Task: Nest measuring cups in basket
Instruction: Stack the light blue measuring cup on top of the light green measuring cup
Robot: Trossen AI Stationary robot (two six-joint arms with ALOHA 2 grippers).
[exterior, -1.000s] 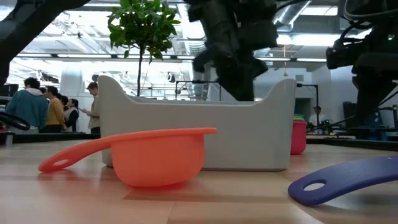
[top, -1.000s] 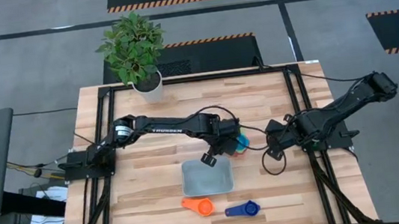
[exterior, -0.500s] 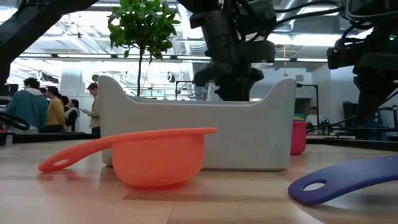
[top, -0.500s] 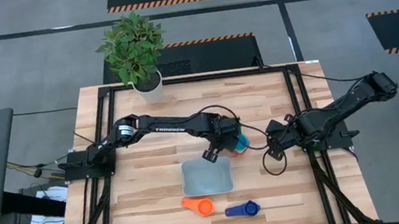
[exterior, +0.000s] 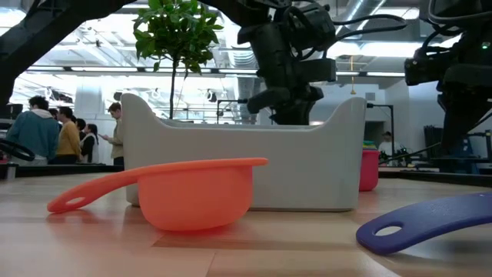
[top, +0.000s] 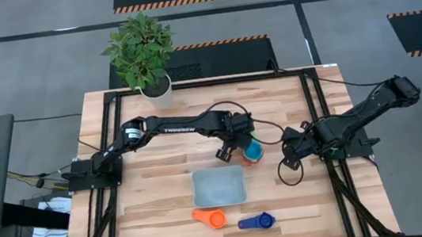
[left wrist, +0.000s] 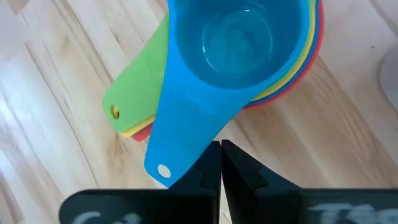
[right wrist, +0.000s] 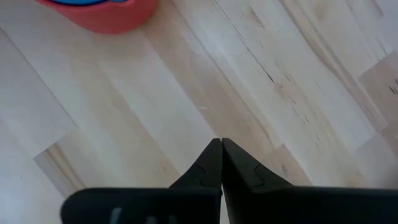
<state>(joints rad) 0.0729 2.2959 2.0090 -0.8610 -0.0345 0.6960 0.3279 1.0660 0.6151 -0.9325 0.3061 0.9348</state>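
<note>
A stack of nested measuring cups (top: 252, 154), light blue on top of green, yellow and red (left wrist: 239, 43), stands on the table just beyond the basket's far right corner. The pale basket (top: 219, 187) holds nothing that I can see. An orange cup (top: 210, 217) and a dark blue cup (top: 257, 222) lie on the table near the basket's near side. My left gripper (left wrist: 221, 152) is shut, its tips over bare wood right beside the light blue handle (left wrist: 180, 143). My right gripper (right wrist: 221, 152) is shut over bare table to the right of the stack.
A potted plant in a white pot (top: 156, 93) stands at the far edge. In the low view the orange cup (exterior: 192, 192) and the dark blue handle (exterior: 430, 219) lie in front of the basket (exterior: 246, 165). A black cable loops by the right arm (top: 287, 170).
My left gripper, shut throughout, has gone from over the basket's far rim toward the table's far edge and a little down, ending beside the cup stack. The stack, the basket and the two loose cups have stayed where they were.
</note>
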